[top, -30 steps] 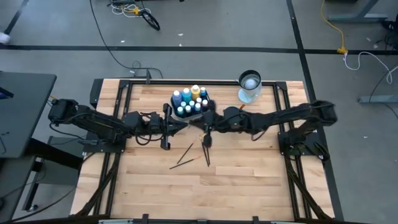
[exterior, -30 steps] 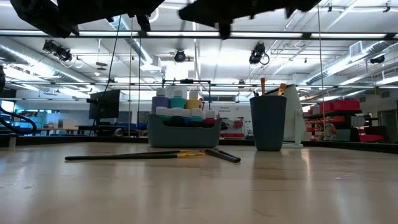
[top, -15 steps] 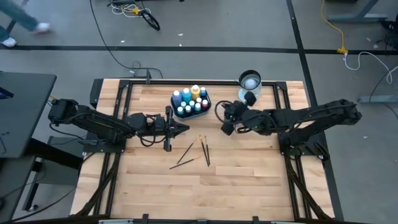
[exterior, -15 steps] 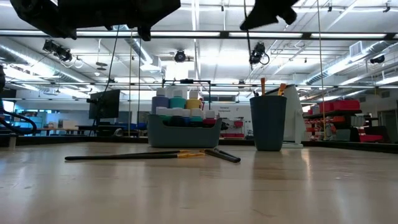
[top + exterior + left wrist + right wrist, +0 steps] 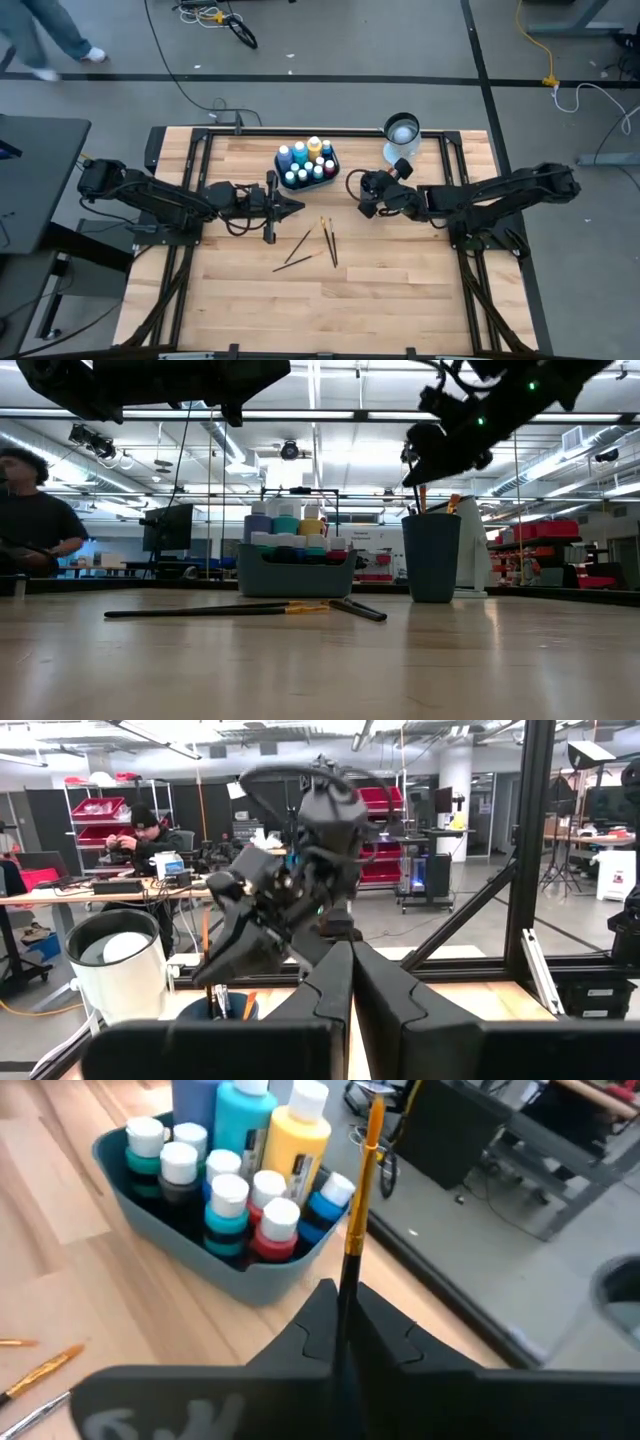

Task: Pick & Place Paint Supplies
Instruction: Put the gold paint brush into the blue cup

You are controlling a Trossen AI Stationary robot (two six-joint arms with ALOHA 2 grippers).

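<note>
Robotics lab/workshop: open ceiling w/ strip lights (image 5: 330,415), red parts bins (image 5: 98,807), benches w/ monitors (image 5: 167,527).

Wooden worktop (image 5: 400,280), black frame round it. Teal tray (image 5: 333,172) near far edge, centre. Dark blue cup (image 5: 431,557) upright toward far right corner. Person (image 5: 30,525) in room behind, another walking (image 5: 45,35) past.

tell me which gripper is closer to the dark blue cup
Right. The right gripper hangs just short of the dark blue cup; the left gripper is farther off, in front of the teal tray.
</note>
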